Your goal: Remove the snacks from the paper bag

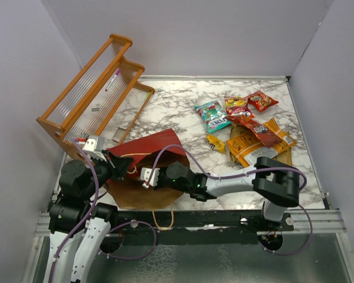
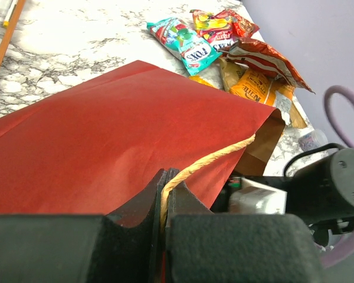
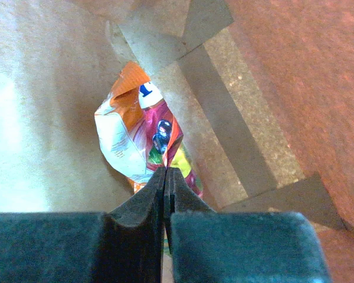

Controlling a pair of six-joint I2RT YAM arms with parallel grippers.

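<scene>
Teal FOX'S packet on marble; left end effector clamped on twine handle (right end effector clamped on crumpled packet)

Top external looks down from behind the arm bases over the whole table. Left wrist looks low across the paper bag toward the snacks at upper right, both shared with the overhead view. Right wrist sits close inside the bag, facing one packet.

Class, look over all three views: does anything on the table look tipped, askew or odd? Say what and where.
The paper bag lies on its side at near left, not upright; the left tool pinches its twine handle. The wooden rack behind looks tilted.
</scene>
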